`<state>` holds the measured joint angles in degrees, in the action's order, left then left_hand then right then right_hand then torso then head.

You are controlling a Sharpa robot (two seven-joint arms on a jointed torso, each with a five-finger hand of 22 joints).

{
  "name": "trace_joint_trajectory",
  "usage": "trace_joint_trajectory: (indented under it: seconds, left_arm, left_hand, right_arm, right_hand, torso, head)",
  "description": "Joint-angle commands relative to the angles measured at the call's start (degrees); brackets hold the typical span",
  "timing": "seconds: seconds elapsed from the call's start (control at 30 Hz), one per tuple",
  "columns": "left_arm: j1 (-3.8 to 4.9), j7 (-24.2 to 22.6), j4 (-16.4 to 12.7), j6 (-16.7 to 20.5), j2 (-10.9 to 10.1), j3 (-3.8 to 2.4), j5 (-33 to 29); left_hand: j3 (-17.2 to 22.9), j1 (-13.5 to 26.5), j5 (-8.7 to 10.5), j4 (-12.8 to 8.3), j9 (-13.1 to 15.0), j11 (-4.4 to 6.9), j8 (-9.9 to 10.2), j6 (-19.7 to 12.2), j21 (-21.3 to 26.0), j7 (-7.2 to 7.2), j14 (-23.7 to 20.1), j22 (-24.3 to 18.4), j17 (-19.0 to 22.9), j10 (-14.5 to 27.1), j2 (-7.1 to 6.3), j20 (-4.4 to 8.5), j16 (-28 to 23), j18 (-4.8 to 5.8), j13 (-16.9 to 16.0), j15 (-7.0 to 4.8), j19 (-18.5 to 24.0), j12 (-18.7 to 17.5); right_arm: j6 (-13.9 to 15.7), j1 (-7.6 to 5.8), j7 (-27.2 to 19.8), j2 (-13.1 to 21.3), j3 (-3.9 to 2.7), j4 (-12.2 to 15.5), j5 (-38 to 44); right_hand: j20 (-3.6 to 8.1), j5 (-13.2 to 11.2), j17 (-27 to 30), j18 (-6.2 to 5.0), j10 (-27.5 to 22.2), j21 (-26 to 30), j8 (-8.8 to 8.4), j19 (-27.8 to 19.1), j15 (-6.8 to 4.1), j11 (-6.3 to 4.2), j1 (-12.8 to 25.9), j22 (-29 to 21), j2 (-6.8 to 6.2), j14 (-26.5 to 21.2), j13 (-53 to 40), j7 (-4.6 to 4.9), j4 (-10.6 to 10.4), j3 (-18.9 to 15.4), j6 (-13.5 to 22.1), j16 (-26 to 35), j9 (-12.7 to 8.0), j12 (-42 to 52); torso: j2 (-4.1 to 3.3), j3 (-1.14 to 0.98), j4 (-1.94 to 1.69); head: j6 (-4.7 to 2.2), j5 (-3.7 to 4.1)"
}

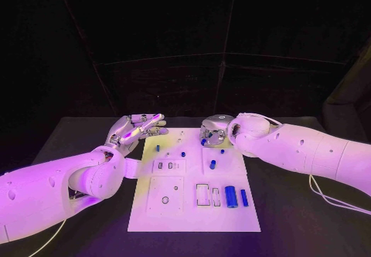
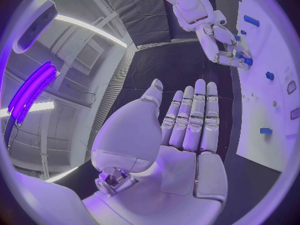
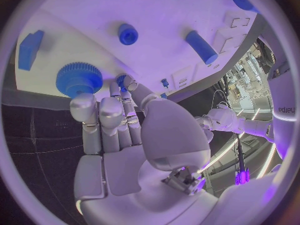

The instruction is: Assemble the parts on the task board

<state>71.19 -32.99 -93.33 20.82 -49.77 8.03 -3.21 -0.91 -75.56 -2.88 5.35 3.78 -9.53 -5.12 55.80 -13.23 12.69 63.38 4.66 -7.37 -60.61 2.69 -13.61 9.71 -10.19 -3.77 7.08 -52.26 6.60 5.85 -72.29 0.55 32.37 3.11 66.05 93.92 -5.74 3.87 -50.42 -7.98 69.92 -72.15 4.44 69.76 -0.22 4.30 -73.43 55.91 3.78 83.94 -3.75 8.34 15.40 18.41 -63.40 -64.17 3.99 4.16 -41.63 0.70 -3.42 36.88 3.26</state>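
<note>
As you look down, the white task board (image 1: pixel 193 214) carries small blue parts (image 1: pixel 230 194) | right hand (image 1: pixel 214 134) pinches a blue part | left hand (image 1: pixel 139 127) spread, empty.

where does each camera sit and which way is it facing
Head view: on the robot's head, looking down at the task board; both arms show.
Left wrist view: behind the left hand, its palm bare and fingers straight.
Right wrist view: behind the right hand, its fingers at a blue gear.
All three views share the board.

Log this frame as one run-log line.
left robot hand: open, off board | right robot hand: fingertips at blue gear, grip unclear | task board: parts loose
</note>
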Motion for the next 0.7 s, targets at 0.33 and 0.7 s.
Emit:
trace_joint_trajectory:
  seconds: [0.33, 0.7]
  left_arm:
    - [0.09, 0.6, 0.0, -0.8, -0.1, -0.04, -0.1]
    - [0.09, 0.7, 0.4, -0.9, 0.0, -0.04, -0.1]
  left_hand:
    - [0.1, -0.1, -0.07, -0.6, -0.1, -0.38, 0.5, 0.0, 0.4, 0.43, -0.1, -0.2, -0.1, 0.2, 0.65, -0.25, -0.4, -0.31, 0.1, 0.28, -0.1, -0.4]
    - [0.2, -0.2, -0.07, -0.8, -0.1, -0.39, 0.6, 0.0, 0.6, 0.39, -0.2, -0.3, -0.1, 0.3, 0.72, -0.30, -0.6, -0.31, 0.1, 0.33, 0.0, -0.5]
  right_arm:
    - [11.0, -0.03, -1.0, 0.4, 0.01, 0.9, -4.4]
    - [14.3, -0.05, -0.5, -3.8, -0.02, -3.0, -4.5]
  right_hand:
    - [-0.24, 0.9, -1.0, 1.33, -0.6, -1.4, -0.65, 0.5, 0.08, 0.41, 1.4, 1.3, -1.37, 0.9, 0.1, 0.44, -0.8, 2.6, 0.2, -1.7, -0.1, -0.6]
    - [-0.32, 1.0, -1.4, 1.37, -0.8, -1.7, -0.69, 0.6, 0.15, 0.51, 1.7, 1.6, -1.72, 0.9, 0.1, 0.49, -1.0, 3.0, 0.3, -2.1, -0.1, -0.6]
  torso:
    - [-0.03, -0.02, -0.08]
    - [-0.18, -0.05, -0.38]
  head:
    - [-0.26, -0.02]
    - [-0.20, -0.09]
